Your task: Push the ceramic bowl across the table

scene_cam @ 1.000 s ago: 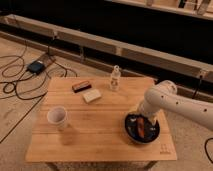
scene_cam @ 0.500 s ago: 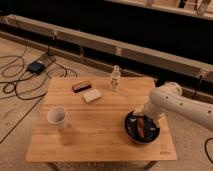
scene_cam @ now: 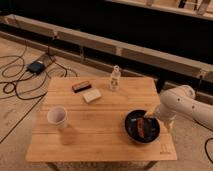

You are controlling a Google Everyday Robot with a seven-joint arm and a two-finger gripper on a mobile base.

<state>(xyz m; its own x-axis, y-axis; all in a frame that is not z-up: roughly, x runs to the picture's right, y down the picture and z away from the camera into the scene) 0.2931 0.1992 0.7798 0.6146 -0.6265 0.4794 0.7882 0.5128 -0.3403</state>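
The ceramic bowl (scene_cam: 142,128) is wide, black and shallow, with orange-brown bits inside. It sits near the right front part of the light-wood table (scene_cam: 100,127). My gripper (scene_cam: 154,118) hangs from the white arm (scene_cam: 186,104) that reaches in from the right. It is low at the bowl's right far rim, touching or nearly touching it.
A white paper cup (scene_cam: 57,118) stands at the left front of the table. A small clear bottle (scene_cam: 115,78), a dark brown block (scene_cam: 81,86) and a beige block (scene_cam: 92,95) are near the far edge. Cables (scene_cam: 17,82) and a black box (scene_cam: 36,66) lie on the floor to the left.
The arm's elbow has shifted a little to the right. The gripper has moved right to the bowl's right rim, and the bowl has barely moved.
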